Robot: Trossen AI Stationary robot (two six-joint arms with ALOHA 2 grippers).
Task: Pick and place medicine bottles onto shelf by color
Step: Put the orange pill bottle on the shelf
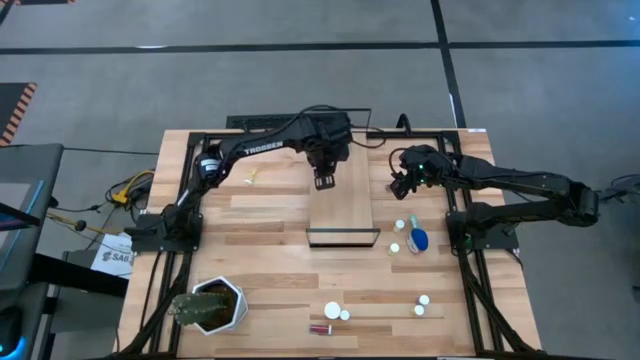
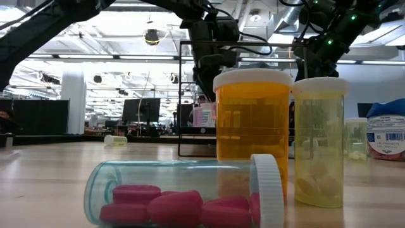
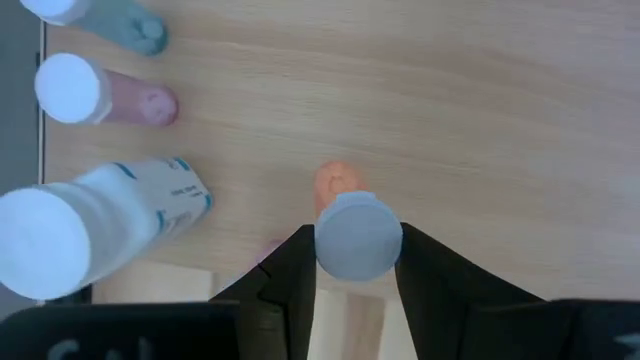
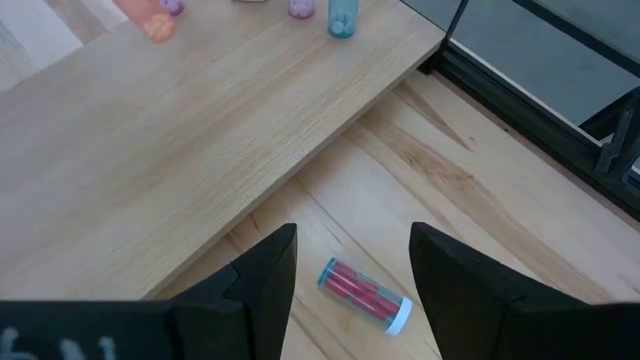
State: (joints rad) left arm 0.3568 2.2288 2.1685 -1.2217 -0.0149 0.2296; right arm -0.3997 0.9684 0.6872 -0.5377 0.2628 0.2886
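Observation:
My left gripper (image 1: 323,181) hangs over the far end of the shelf (image 1: 343,205), shut on an orange medicine bottle (image 3: 336,181) with a white cap. Four more bottles stand on the shelf beside it: a teal one (image 3: 122,24), two pink ones (image 3: 112,100) and a white one with a blue label (image 3: 95,225). My right gripper (image 4: 352,262) is open above the table to the right of the shelf, over a clear bottle of red pills (image 4: 364,293) that lies on its side. It touches nothing. My left gripper pinches the orange bottle at its white-capped top end (image 3: 326,246) between its two fingers. The fingers (image 3: 285,275) come from above and point steeply down. The bottle is upright below them, over the shelf board. Whether its bottom touches the board I cannot tell.
Loose bottles stand on the table right of the shelf (image 1: 400,225), with a wider blue one (image 1: 418,240), and more near the front edge (image 1: 332,311). A white plant pot (image 1: 212,305) sits front left. The shelf's dark frame (image 1: 343,238) closes its near end.

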